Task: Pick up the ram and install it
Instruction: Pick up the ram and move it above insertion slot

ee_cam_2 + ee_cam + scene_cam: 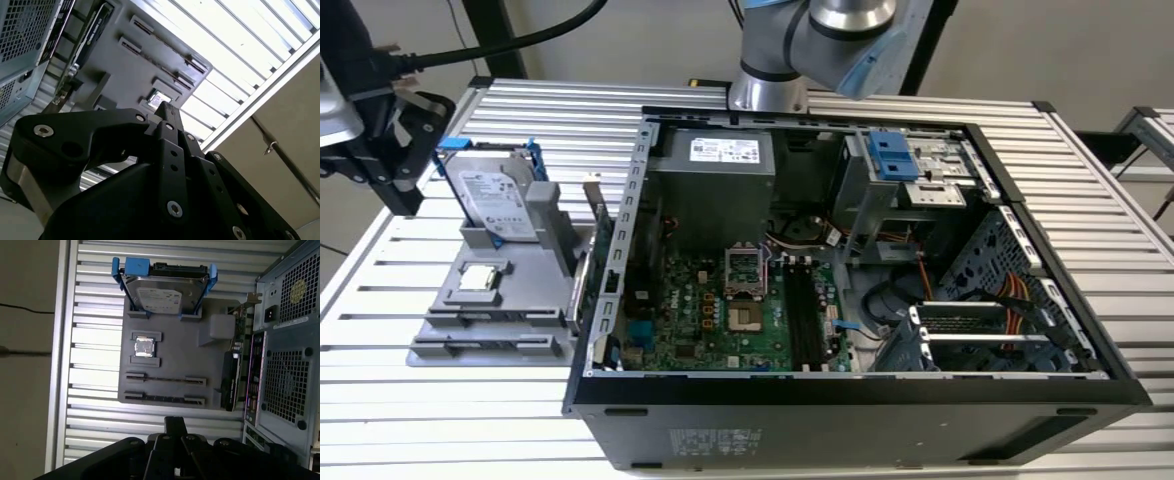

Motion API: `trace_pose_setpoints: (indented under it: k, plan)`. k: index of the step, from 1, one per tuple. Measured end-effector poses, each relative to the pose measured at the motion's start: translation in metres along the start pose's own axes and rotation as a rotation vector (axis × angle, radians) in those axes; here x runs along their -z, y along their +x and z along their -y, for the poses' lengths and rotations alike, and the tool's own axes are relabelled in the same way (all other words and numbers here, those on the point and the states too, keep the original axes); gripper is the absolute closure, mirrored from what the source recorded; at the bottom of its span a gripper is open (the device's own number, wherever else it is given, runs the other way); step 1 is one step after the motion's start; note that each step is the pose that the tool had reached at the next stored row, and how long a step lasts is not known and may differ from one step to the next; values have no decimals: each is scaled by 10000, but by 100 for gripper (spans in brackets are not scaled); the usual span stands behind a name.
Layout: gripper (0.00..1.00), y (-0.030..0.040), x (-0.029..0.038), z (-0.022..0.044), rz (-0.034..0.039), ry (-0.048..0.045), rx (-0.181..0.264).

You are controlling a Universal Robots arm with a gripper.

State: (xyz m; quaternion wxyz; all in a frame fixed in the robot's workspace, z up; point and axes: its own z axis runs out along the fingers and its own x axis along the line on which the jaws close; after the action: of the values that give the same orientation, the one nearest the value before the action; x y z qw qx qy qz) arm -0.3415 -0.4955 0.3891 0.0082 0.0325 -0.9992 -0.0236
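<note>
Two ram sticks stand on edge in the slots of a grey holder tray (185, 360); one ram stick (165, 379) lies closer to the processor chip, the other ram stick (165, 400) closer to the tray's edge. In the exterior view the ram (491, 320) sits at the tray's front, left of the open computer case (854, 390). My gripper (400, 195) hovers off the tray's left side, above the table edge and apart from the ram. Its fingertips (175, 423) are pressed together with nothing between them, as the second wrist view's gripper (167, 111) also shows.
On the tray stand a silver hard drive in a blue frame (494, 195), a small square processor chip (480, 277) and an expansion card (232, 375). Inside the case, black memory slots (807, 320) run beside the processor socket (744, 318). The slatted table (400, 420) surrounds everything.
</note>
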Motion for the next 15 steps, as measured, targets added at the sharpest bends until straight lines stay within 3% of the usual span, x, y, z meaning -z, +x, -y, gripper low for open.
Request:
trace_pose_setpoints:
  k: [15]
  plan:
    - [100, 3, 0, -1, -40, 12, 842]
